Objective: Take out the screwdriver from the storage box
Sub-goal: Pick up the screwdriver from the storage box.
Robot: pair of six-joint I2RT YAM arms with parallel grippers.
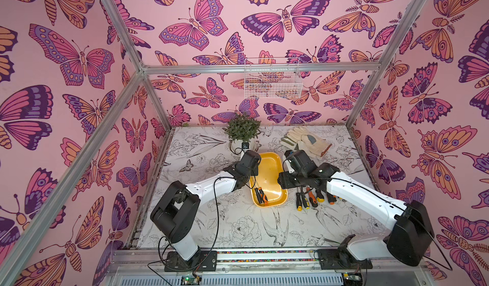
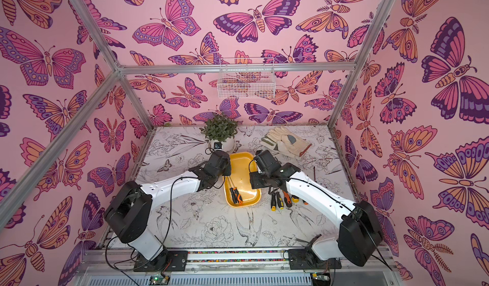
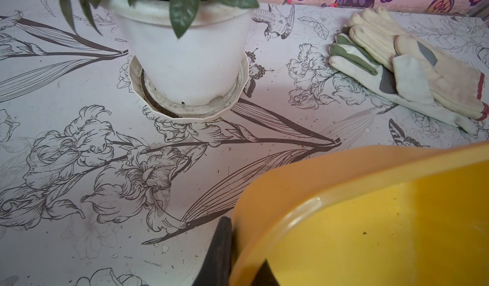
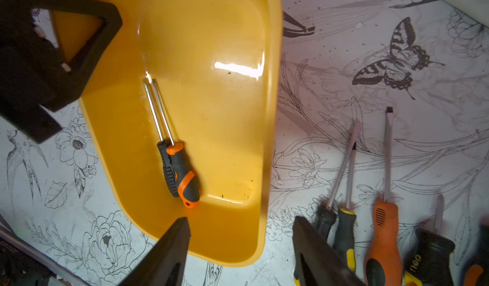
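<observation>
Gloves (image 1: 308,140), plant (image 1: 242,127) behind storage box (image 1: 270,165); loose screwdrivers (image 1: 313,198) beside it.

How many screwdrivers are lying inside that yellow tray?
2. A black-handled screwdriver and a grey-and-orange screwdriver lie side by side at the storage box's end nearest the robot's bases. One far corner is covered.

White tabletop (image 1: 211,218) printed with black line-drawn flowers and birds, scuffed and speckled with dirt. Shallow yellow plastic tray (image 1: 270,176) with rounded corners sits mid-table, long side running front to back. Green leafy plant in a white plastic pot (image 3: 185,67) stands on a white saucer near the tray's far left corner. Pair of cream work gloves (image 1: 308,140) lies stacked at far right. Row of loose screwdrivers (image 1: 312,198) (black, yellow, orange handles; partly hidden) lies just beside the tray's near right end.
</observation>
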